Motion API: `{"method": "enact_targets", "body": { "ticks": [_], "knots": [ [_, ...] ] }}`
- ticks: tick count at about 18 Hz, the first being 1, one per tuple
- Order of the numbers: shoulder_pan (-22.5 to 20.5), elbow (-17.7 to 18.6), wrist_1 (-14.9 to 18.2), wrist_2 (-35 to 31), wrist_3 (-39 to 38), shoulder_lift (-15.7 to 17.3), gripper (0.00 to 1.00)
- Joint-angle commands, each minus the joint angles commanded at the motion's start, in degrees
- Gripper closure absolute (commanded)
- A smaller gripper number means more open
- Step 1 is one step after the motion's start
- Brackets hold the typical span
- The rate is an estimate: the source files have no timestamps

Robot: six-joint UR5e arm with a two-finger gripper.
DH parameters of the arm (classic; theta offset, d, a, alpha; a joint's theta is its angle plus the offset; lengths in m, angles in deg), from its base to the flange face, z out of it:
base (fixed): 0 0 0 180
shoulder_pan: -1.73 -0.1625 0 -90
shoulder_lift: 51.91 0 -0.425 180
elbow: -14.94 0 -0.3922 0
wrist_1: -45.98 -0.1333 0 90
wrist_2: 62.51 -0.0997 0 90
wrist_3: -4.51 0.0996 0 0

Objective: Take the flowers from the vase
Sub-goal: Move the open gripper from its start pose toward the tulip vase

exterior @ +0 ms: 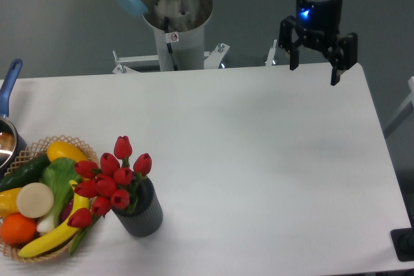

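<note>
Tool (314,74) hangs released, well apart from flowers (107,180) in vase (143,214).

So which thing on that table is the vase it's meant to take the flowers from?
Start at the wicker basket of fruit and vegetables in the table's near left corner. Just to its right stands the vase, a small dark grey pot holding red tulips. Unlike the woven basket and the blue-handled saucepan at the left edge, it has ribbed, straight sides.
</note>
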Motion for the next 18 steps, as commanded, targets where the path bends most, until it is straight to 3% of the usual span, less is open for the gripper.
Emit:
{"method": "enact_targets", "body": {
  "ticks": [4,7,10,12,15,18],
  "knots": [
    [0.1,0.1,-0.1,1.7,-0.1,-0.2,0.0],
    [0.2,0.7,-0.3,4.7,-4.9,-0.2,0.0],
    [0.4,1.6,-3.9,10.2,-11.2,-0.4,0.0],
    [0.4,3.1,-4.7,14.9,-17.5,-0.6,0.0],
    [0.8,4.7,-8.7,15.6,-21.3,-0.7,0.0],
    [3.2,4.7,-9.7,16.2,-25.8,-2.8,0.0]
  ]
}}
